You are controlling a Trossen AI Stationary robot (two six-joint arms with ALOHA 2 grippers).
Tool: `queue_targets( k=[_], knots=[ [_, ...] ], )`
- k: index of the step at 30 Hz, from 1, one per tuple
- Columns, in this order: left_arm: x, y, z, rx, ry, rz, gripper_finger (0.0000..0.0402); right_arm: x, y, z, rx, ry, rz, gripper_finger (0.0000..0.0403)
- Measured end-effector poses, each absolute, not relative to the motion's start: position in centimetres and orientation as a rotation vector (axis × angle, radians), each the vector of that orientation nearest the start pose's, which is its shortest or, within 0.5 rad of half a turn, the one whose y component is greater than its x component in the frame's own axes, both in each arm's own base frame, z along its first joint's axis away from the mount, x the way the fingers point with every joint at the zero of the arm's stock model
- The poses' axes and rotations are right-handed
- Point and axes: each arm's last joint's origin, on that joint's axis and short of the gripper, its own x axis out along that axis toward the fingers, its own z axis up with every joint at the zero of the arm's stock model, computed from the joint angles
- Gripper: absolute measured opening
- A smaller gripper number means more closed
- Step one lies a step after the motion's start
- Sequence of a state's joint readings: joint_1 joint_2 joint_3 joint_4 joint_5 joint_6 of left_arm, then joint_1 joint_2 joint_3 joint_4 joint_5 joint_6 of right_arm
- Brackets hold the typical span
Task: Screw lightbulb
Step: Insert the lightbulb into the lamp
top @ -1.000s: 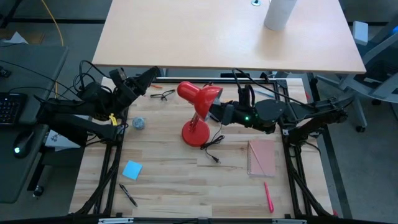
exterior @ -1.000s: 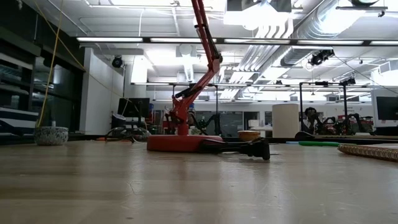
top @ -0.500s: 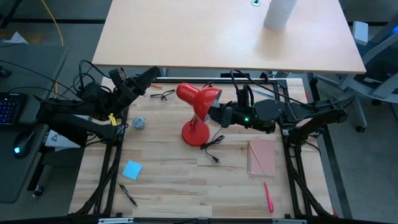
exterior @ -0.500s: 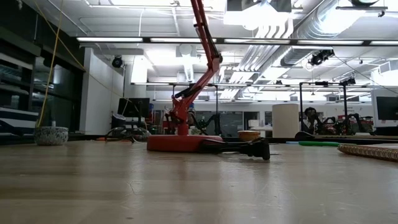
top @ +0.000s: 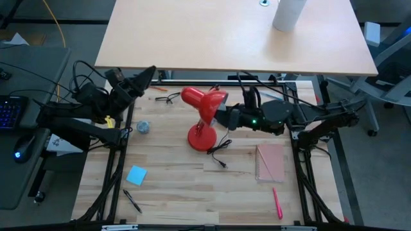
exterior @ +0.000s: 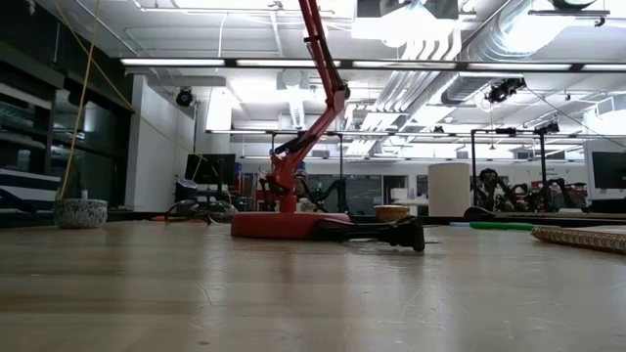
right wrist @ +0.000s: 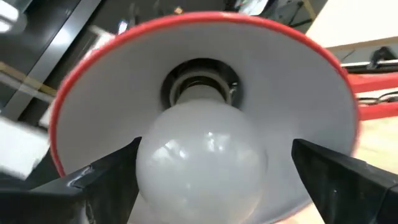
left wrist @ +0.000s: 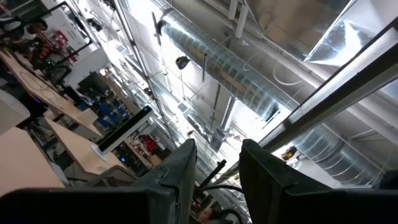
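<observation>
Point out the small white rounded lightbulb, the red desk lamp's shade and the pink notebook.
Small white rounded lightbulb [right wrist: 202, 152]: right wrist view, middle of its glass globe.
Red desk lamp's shade [top: 195, 98]: high view, top of the red cone.
Pink notebook [top: 270, 162]: high view, centre of its cover.

Red lamp base [exterior: 284, 225] seen flat on counter [exterior: 293, 293]; black plug [exterior: 403, 235] lies just beside base, speckled bowl [exterior: 80, 213] well apart.

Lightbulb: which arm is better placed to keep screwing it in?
Right. Its pincer is at the mouth of the red lamp shade, fingers on either side of the lightbulb, whose base sits at the socket. The left pincer is raised at the table's far left edge, aimed at the ceiling.
</observation>
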State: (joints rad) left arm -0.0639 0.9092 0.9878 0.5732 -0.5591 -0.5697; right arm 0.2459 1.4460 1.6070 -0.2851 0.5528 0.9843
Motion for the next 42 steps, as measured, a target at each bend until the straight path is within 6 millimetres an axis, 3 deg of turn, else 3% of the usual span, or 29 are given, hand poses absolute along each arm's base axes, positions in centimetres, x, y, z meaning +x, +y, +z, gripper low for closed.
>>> queue_targets(
  k=[16, 22, 35, 39, 42],
  knots=[
    [17.1, 0.5, 44.7, -0.746, -0.756, 0.302, 0.0106, 27.5, 5.3, 47.1, 0.881, -0.087, -0.364, 0.0390],
    [17.1, 0.5, 44.6, -0.743, -0.757, 0.318, 0.0106, 27.0, 5.4, 46.8, 0.845, -0.030, -0.371, 0.0390],
    [17.1, 0.6, 44.6, -0.733, -0.758, 0.352, 0.0106, 23.2, 6.4, 48.0, 0.786, -0.041, -0.415, 0.0390],
    [17.2, 0.6, 44.5, -0.720, -0.742, 0.362, 0.0106, 23.2, 7.9, 47.8, 0.636, 0.014, -0.359, 0.0390],
    [17.3, 0.6, 44.2, -0.698, -0.709, 0.381, 0.0106, 23.5, 9.5, 47.4, 0.335, 0.078, -0.299, 0.0390]
  ],
)
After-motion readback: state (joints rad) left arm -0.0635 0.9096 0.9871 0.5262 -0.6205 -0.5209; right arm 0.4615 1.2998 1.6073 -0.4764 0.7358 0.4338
